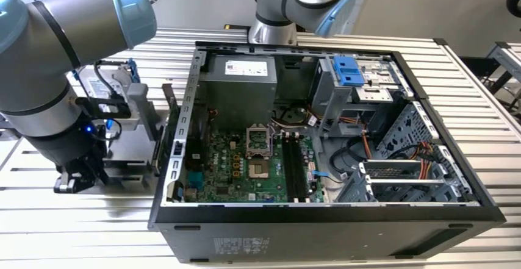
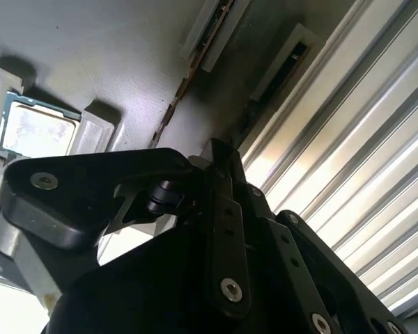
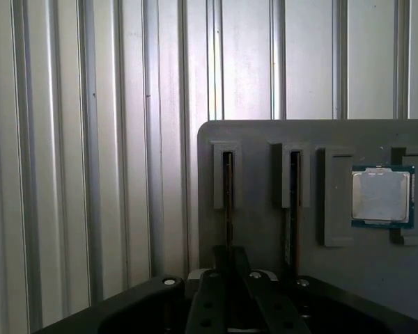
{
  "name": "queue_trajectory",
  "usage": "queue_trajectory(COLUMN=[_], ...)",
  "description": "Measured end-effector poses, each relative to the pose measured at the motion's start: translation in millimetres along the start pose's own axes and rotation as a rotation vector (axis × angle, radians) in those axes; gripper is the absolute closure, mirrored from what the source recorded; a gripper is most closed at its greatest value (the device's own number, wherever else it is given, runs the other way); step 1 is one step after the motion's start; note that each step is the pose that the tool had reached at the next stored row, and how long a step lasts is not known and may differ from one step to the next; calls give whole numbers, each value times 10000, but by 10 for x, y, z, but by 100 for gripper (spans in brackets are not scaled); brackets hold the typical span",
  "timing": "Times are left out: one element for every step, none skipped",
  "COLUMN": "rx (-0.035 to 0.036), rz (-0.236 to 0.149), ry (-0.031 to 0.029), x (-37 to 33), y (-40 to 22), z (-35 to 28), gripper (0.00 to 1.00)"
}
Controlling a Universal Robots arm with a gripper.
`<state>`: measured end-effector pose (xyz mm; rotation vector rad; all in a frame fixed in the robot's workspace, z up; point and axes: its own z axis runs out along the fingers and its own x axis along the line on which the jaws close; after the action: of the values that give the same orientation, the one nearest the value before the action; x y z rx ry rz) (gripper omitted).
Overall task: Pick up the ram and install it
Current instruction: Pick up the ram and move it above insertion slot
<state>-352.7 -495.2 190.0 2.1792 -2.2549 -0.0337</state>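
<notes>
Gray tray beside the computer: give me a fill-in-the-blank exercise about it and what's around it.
The gray tray has ___ narrow slots.
Its square pocket holds a ___ chip.
The ram stick under the pincer stands in the ___, outside the computer case.
Missing: two; processor; tray.

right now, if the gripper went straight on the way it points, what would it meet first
Probably the ram, on edge in a slot of the grey tray, directly ahead of the gripper in the first wrist view; depth is unclear.
</notes>
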Motion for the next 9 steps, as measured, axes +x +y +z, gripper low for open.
queue_trajectory(rx=[0, -1, 0, -1, 1, 4, 3, 2, 2], rz=[0, 0, 0, 0, 0, 1, 1, 2, 2], ry=[0, 1, 1, 0, -1, -3, -3, -2, -1], x=[0, 0, 0, 0, 0, -1, -1, -1, 0], y=[0, 0, 0, 0, 0, -1, -1, 0, 0], z=[0, 0, 1, 1, -1, -4, -8, -11, -12], gripper=[100, 100, 100, 100, 100, 100, 100, 100, 100])
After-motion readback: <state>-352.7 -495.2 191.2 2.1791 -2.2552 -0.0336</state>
